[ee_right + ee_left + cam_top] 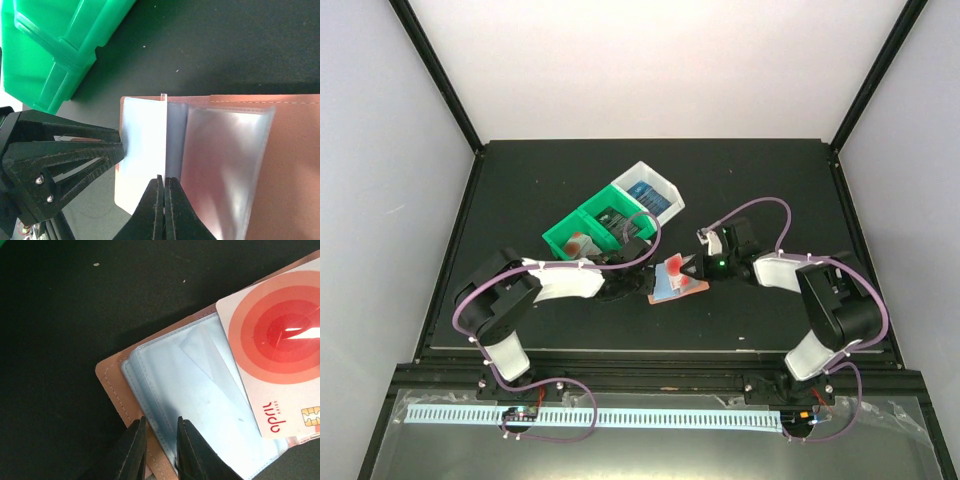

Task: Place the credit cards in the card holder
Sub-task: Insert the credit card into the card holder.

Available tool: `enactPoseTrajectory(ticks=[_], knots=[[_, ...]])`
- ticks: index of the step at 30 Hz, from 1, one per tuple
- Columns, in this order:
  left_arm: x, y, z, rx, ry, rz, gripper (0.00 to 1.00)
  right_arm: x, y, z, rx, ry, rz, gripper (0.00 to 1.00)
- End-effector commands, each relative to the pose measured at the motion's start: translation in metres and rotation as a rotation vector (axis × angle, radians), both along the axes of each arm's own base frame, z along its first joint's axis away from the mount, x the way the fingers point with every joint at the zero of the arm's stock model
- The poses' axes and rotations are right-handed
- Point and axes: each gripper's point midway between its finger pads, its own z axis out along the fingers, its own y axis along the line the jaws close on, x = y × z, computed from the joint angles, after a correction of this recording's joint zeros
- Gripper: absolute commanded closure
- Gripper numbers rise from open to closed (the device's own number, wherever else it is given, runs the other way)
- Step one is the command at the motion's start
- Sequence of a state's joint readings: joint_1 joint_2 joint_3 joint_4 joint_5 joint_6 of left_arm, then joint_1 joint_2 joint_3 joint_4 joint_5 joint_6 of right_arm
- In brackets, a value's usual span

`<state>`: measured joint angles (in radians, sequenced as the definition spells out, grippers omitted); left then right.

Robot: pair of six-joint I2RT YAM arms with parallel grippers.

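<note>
The card holder point(663, 293) lies open at the table's middle, salmon leather point(112, 385) round pale blue pockets point(200, 385). A white credit card point(280, 340) with red rings rests tilted over its far side. My right gripper point(164, 179) is shut on that card's edge point(142, 150), above the holder's leather point(295, 165). My left gripper point(161, 420) is narrowly open. Its fingers straddle the stitched pocket edge, leather showing between them, and nothing is pinched. From above, the left gripper point(638, 287) and right gripper point(698, 268) flank the card point(677, 268).
A green bin point(565, 238) and a white bin point(655, 180) stand just behind the holder with more cards inside: a blue one point(645, 192) and a dark one point(615, 218). The green bin point(45, 50) is close to the left arm.
</note>
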<state>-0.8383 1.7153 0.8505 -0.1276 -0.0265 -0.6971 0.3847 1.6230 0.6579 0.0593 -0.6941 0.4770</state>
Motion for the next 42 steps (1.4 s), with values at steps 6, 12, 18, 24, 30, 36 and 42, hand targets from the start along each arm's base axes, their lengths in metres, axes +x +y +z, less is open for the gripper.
enactPoseTrajectory(ticks=[6, 12, 18, 24, 30, 36, 42], knots=[[-0.018, 0.024, -0.035, 0.134, 0.097, 0.046, 0.86, 0.018, -0.011, 0.037, -0.044, -0.134, -0.057, 0.99], [-0.02, 0.023, -0.038, 0.135, 0.106, 0.041, 0.87, 0.012, -0.003, 0.014, 0.002, -0.058, -0.028, 0.99], [-0.023, 0.019, -0.041, 0.124, 0.126, 0.034, 0.87, 0.003, 0.004, -0.001, 0.04, 0.004, 0.004, 0.99], [-0.025, 0.013, -0.043, 0.113, 0.137, 0.03, 0.87, -0.008, 0.003, -0.011, 0.04, 0.062, -0.005, 0.99], [-0.025, 0.011, -0.043, 0.11, 0.144, 0.035, 0.86, -0.024, 0.006, -0.025, 0.06, 0.137, -0.005, 0.99], [-0.027, 0.011, -0.046, 0.119, 0.151, 0.04, 0.87, -0.029, 0.012, -0.029, 0.084, 0.174, -0.024, 0.99], [-0.03, 0.008, -0.045, 0.11, 0.153, 0.037, 0.88, -0.027, 0.022, -0.032, 0.1, 0.186, -0.025, 0.99]])
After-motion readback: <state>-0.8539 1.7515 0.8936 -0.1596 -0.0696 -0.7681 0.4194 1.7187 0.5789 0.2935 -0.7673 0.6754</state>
